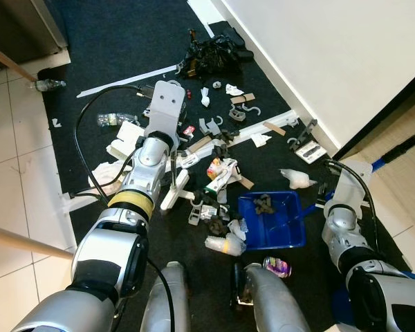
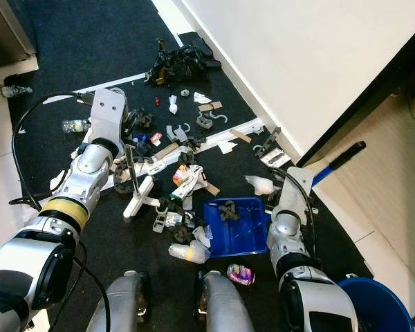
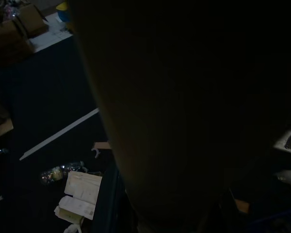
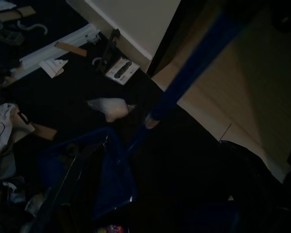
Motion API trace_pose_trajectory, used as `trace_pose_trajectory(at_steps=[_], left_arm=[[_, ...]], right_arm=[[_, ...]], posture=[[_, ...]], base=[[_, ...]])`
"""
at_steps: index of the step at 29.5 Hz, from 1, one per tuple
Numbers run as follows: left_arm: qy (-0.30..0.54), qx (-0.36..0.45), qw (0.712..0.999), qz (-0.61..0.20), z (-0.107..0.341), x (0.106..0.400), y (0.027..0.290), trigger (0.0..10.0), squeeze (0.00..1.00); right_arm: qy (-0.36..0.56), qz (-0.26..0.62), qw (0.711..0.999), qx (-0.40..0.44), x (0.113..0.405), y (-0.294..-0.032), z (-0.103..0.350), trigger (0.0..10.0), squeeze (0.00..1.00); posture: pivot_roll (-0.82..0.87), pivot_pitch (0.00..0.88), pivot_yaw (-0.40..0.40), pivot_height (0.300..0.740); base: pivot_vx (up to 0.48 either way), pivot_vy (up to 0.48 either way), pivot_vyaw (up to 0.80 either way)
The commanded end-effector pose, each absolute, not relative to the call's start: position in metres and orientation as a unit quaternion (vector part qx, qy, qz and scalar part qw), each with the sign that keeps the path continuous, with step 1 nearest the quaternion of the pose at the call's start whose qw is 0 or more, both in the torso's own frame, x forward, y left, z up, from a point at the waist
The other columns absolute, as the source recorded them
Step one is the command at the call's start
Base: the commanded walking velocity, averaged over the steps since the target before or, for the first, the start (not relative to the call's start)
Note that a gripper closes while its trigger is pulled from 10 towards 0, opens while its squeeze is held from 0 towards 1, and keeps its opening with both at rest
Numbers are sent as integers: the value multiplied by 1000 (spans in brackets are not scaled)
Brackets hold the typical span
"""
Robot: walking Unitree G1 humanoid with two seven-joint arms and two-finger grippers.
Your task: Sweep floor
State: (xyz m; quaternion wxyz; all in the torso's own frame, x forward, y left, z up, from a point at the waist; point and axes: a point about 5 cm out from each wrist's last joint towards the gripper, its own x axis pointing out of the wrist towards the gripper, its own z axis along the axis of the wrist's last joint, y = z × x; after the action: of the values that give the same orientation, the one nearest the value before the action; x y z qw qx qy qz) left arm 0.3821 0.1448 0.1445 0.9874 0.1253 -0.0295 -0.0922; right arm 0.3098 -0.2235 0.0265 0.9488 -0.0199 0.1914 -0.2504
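Carpet (image 1: 124, 41), dark and broad, carries a wide scatter of litter (image 1: 218, 173) running from the black bag heap (image 1: 211, 55) by the wall (image 1: 318, 48) down toward the robot's feet. One blue dustpan (image 1: 273, 221) sits on it to the right, mouth facing the mess, a few dark scraps already inside; its long blue handle (image 2: 332, 162) slants up over the wooden floor, and the right gripper (image 1: 332, 197) is at the handle's foot, though I cannot tell how its fingers stand. One blue bucket (image 2: 373, 304) shows beside the right arm. The left gripper (image 1: 167, 149) reaches out over the litter by a white plastic bar (image 1: 174, 190) and a dark upright stick (image 2: 131, 166); whether it is closed on either I cannot tell. One clear bottle (image 1: 48, 84) lies at the carpet's far left edge.
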Motion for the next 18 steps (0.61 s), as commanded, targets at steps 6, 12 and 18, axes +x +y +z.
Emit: trace_pose_trajectory(at_steps=[6, 12, 18], left_arm=[[-70, 134, 986, -75, 161, 383, 154, 10000, 0], [-87, 131, 985, -68, 170, 385, 157, 10000, 0], [-92, 129, 985, -64, 173, 385, 158, 10000, 0]], right_arm=[[86, -276, 957, 29, 331, -234, 67, 10000, 0], [-29, -247, 966, 71, 351, -243, 119, 10000, 0], [-79, -226, 968, 73, 360, -243, 148, 10000, 0]], posture=[[64, 77, -20, 740], [45, 33, -11, 740], [46, 15, -10, 740]], base=[[0, 0, 0], [0, 0, 0], [0, 0, 0]])
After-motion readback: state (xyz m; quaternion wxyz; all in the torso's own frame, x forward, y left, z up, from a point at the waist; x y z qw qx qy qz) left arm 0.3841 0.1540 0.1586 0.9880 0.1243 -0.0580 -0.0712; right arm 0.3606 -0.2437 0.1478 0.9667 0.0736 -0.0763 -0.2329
